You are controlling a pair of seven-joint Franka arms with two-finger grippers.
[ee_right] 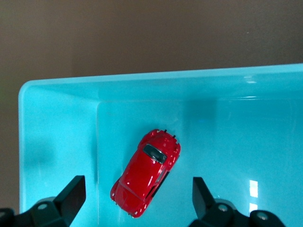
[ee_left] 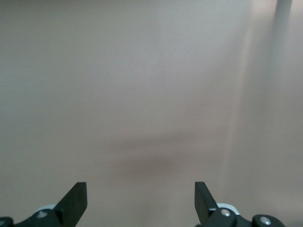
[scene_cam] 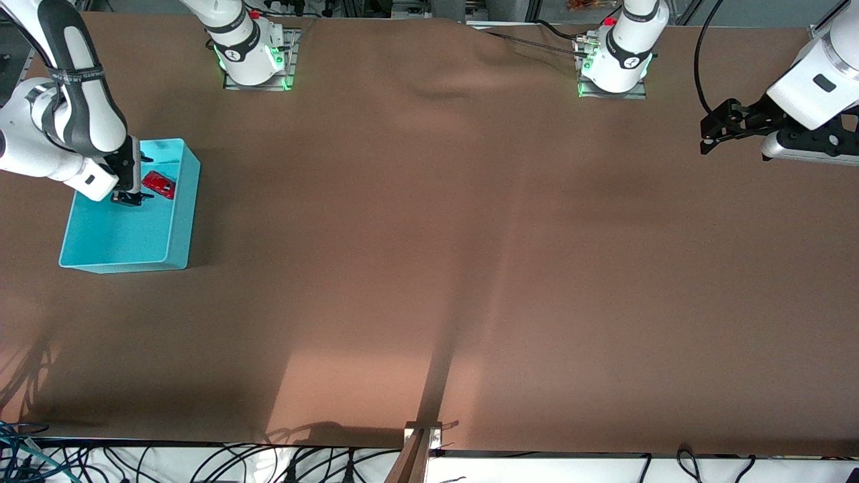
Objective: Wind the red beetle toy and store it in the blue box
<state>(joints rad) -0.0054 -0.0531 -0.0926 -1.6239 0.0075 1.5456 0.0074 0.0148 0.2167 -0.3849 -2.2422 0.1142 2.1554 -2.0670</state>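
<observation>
The beetle is seen lying inside the box, on the box floor near the corner of the box closest to the robots' bases, resting on its wheels and turned at a slant to the box walls. In the right wrist view the beetle is shown from above, free of both fingers, close to one wall of the box and apart from it. The box is placed near the edge of the surface at the right arm's end, its long sides running from the robots' side toward the front camera. The right claw is held over the box, just above the beetle, with its fingers spread wide and nothing gripped between them. The left claw is held above the bare surface near the edge at the left arm's end, where the arm waits; its fingers are likewise spread wide and empty, and only the plain brown surface is seen beneath them.
</observation>
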